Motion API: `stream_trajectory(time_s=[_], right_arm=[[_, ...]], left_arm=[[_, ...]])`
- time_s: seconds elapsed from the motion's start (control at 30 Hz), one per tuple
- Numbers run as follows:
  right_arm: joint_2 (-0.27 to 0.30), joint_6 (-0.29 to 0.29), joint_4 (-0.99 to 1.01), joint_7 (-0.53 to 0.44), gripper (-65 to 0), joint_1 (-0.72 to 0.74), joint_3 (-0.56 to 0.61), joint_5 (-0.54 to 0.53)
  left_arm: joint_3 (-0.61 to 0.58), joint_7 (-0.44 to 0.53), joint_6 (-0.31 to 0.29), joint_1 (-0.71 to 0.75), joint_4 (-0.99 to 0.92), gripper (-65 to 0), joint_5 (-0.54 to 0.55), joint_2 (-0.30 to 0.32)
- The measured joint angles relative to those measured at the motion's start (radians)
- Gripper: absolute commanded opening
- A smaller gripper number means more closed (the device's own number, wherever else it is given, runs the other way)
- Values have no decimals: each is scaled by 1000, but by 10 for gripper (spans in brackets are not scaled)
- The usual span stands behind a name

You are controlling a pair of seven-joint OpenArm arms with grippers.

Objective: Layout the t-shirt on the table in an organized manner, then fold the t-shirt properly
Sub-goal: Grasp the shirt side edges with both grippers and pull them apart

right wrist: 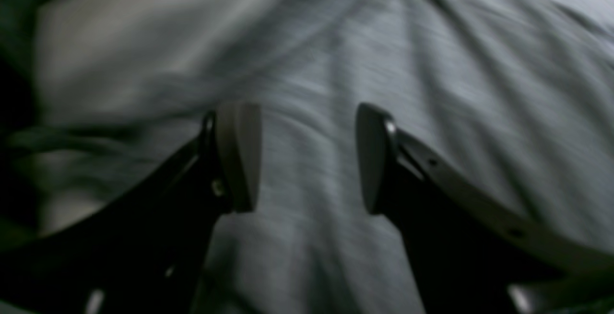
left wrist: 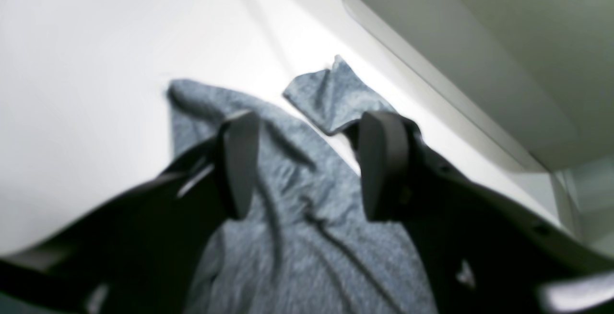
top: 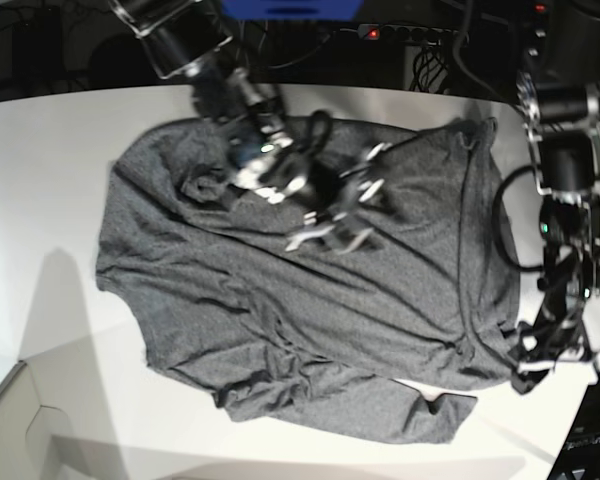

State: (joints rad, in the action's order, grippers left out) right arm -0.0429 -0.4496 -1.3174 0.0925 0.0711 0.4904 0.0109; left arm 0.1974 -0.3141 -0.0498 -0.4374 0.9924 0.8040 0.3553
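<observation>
The dark grey t-shirt (top: 310, 300) lies spread and wrinkled over the white table (top: 40, 150), one sleeve end reaching the near edge. My right gripper (top: 335, 212) hovers over the shirt's upper middle; in its wrist view the right gripper (right wrist: 309, 158) stands open over blurred grey t-shirt (right wrist: 431, 88) fabric, nothing between its fingers. My left gripper (top: 552, 352) is at the shirt's lower right corner. In its wrist view the left gripper (left wrist: 309, 165) is open above the t-shirt (left wrist: 297, 237), with a folded-over sleeve end (left wrist: 331, 96) beyond it on the table (left wrist: 96, 64).
A pale box (top: 25, 425) sits at the near left corner of the base view. A light panel (left wrist: 455, 55) runs beside the table edge in the left wrist view. Cables and dark equipment (top: 430, 40) line the far side.
</observation>
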Motion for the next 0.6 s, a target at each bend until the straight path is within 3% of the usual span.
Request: stream_trajectory(time_s=[0.3,0.4,0.47,0.53,0.6], right_arm=[[27,-3,2,3,-333,45,-241,0],[29,-3,31,5,-348,76,-324,-2],[26,-7,75,-2,-403,101,-398,-8],[28,-1,153,6,-500,146,-456,1],[28,-2,219,10,-610,188,-513,0]], left_arm=[[31,-27,2,286,208,-321,1,-98],[33,-93,1,348,306,-321,-2,-137],[32,-146,2,377,341,-321,-2,-180],[24,-192,-3,403,352,-326,1,-210],[26,-208,-4,426,356,-371,1,-217]])
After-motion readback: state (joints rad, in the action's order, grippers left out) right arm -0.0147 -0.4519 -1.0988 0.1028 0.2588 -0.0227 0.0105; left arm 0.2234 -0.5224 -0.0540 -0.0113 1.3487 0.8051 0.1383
